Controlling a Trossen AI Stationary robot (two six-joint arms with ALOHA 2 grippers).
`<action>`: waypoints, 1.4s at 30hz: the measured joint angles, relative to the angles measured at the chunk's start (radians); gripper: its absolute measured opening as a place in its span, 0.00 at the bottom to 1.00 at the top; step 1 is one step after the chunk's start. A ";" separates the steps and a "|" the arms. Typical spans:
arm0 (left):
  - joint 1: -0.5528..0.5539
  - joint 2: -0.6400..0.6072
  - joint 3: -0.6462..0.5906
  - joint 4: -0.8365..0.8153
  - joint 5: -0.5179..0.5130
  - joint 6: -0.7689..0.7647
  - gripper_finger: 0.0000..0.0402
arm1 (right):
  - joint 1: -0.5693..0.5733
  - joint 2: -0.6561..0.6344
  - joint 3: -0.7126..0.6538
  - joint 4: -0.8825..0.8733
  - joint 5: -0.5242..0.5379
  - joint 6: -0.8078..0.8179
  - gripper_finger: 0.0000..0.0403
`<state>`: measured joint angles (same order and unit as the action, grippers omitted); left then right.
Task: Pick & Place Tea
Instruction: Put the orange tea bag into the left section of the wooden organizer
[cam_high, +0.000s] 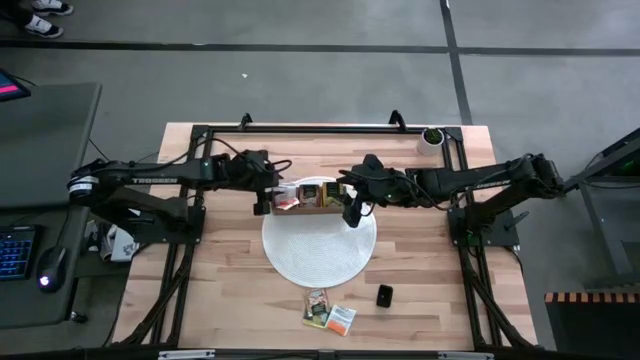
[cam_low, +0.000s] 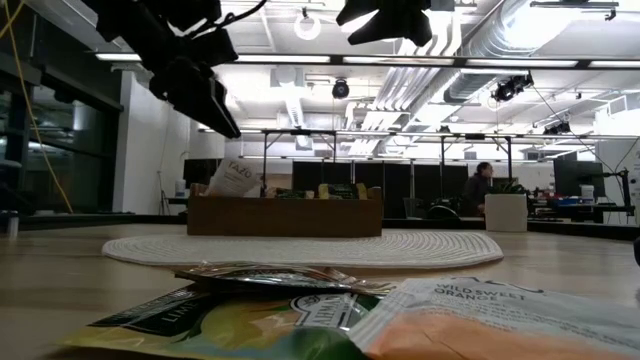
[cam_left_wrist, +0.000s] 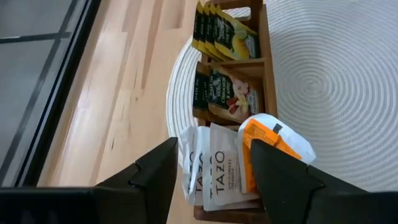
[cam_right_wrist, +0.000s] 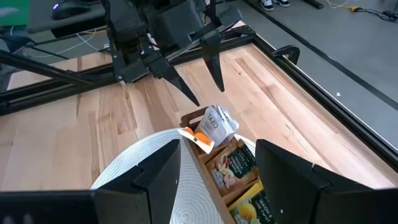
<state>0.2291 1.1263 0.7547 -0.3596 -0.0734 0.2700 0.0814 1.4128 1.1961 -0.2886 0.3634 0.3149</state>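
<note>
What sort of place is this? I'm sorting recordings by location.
Probably a robotics lab or workshop: exposed ceiling ducts and metal frame rigs behind the wooden table, a keyboard on a side desk, and a person working farther back.

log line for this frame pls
left pincer: open above box end slot | orange packet: dropped in, askew | right pincer: open, over mat | loose packets: remaining

Bright, even overhead light fills the scene, and the ceiling lamps (cam_low: 308, 27) glare in the low view. There the nearest tea packets (cam_low: 330, 315) lie blurred; shadows stay soft.
</note>
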 joint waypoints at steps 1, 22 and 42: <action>0.000 0.000 0.000 0.005 0.000 -0.007 0.50 | 0.000 0.000 0.000 0.000 0.000 0.000 0.51; 0.000 -0.018 0.000 -0.054 0.299 -0.159 0.50 | 0.054 0.000 0.000 -0.106 -0.194 -0.017 0.51; -0.220 -0.047 0.000 -0.017 0.283 -0.506 0.50 | 0.389 0.133 0.000 -0.150 -0.187 0.173 0.51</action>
<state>0.0093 1.0794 0.7544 -0.3765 0.2092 -0.2355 0.4708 1.5456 1.1965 -0.4383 0.1765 0.4883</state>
